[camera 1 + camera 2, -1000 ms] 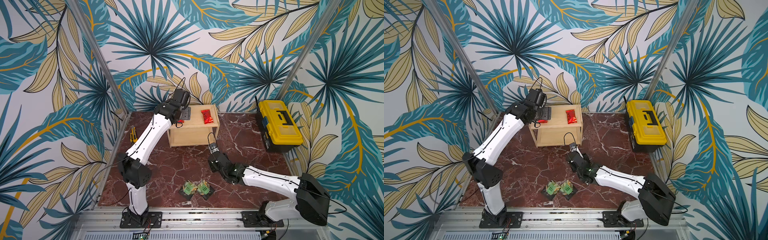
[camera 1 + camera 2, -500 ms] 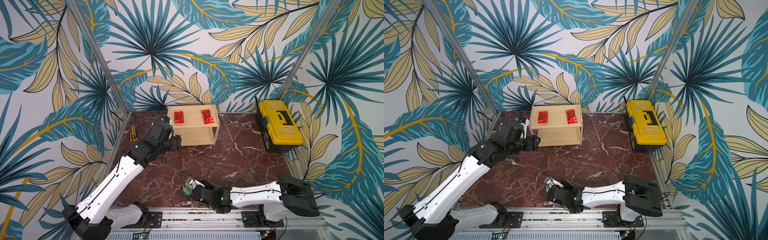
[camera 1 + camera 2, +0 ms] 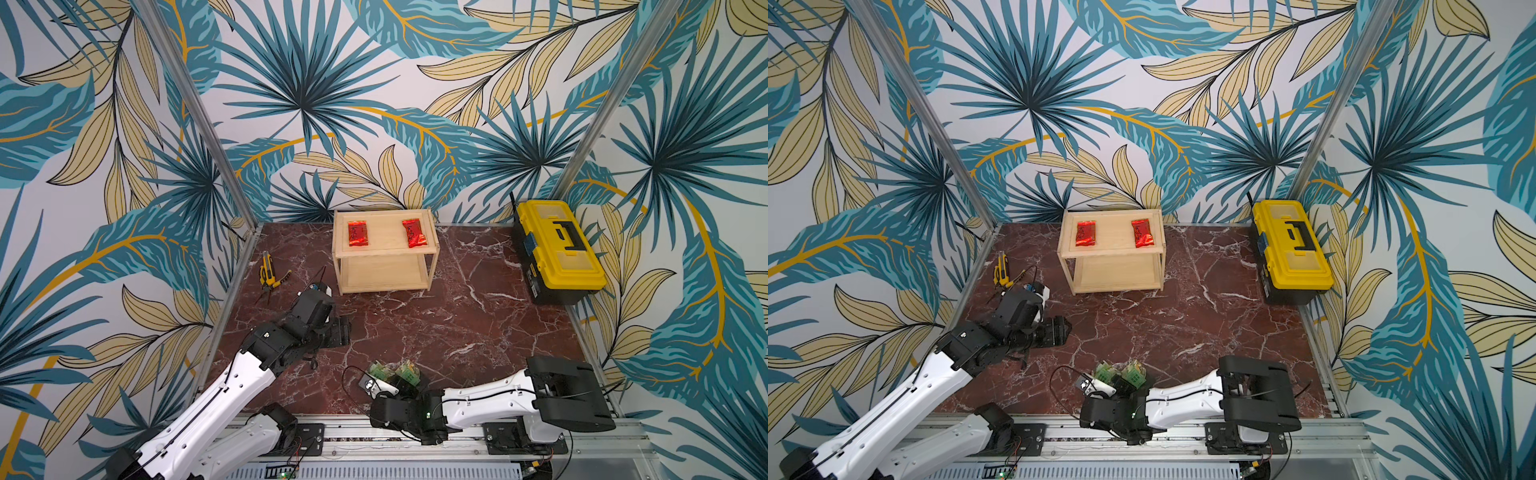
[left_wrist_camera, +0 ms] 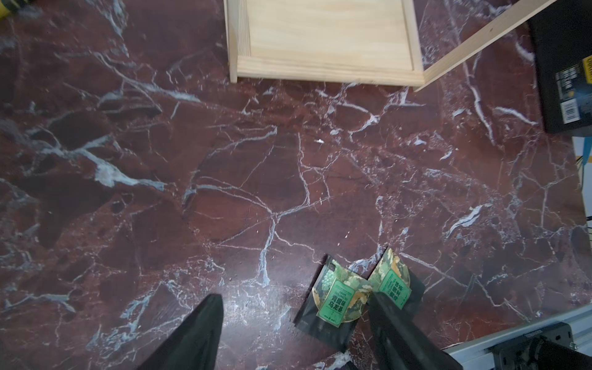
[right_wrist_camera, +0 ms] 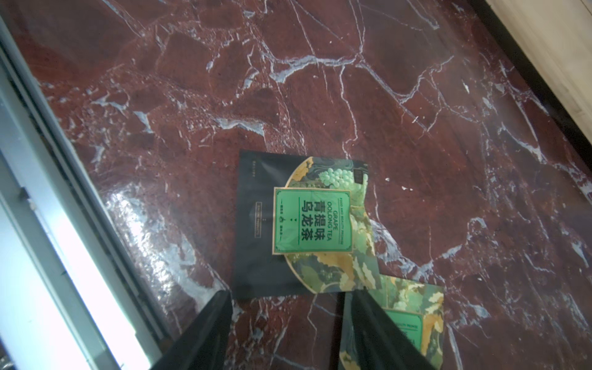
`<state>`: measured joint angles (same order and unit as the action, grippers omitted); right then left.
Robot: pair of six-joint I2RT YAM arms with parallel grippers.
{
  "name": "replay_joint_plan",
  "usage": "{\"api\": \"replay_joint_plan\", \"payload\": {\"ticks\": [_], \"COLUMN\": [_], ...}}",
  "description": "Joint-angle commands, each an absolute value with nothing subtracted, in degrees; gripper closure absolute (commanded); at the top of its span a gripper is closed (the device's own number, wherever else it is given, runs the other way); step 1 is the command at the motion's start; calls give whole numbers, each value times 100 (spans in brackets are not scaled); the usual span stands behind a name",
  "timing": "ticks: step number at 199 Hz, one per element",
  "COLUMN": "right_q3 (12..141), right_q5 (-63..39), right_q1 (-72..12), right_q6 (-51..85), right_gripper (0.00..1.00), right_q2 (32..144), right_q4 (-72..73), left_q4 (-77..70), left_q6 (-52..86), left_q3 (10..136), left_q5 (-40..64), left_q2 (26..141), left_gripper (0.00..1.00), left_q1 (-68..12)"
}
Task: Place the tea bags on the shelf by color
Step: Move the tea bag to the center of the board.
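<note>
Right gripper (image 5: 288, 298) newly near, green tea bag (image 5: 304, 224) ahead (jaws apart)

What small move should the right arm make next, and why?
Probably lower the right gripper onto the squarish green-and-gold foil tea bag just ahead and close: its jaws are open, and both green bags lie on the red marble table.
</note>
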<state>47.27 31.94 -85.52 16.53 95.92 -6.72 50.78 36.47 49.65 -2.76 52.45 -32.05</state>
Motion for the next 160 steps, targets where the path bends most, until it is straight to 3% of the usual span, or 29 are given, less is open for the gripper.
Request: {"api": "replay_joint_plan", "payload": {"ticks": [1,47,160], "right_q3": [4741,4693,4419], "right_q5": [3111,3304,3082], "right_q1": [-8604,-8528,-7237], "right_q6": [1802,1793,1294], "right_gripper": [32,27,28], "right_q2": [9756,10076,9716], "right_q4": [-799,-589,-176], "left_q4": [4708,4215,3134], "left_q6": [3876,3890,3823], "left_q3": [4604,4186,3532], "left_q5": [-114,279,1122], "left_q2": [5250,5524,6669], "left_gripper": [23,23,26], "left_q1": [-3063,-2721,-2654]}}
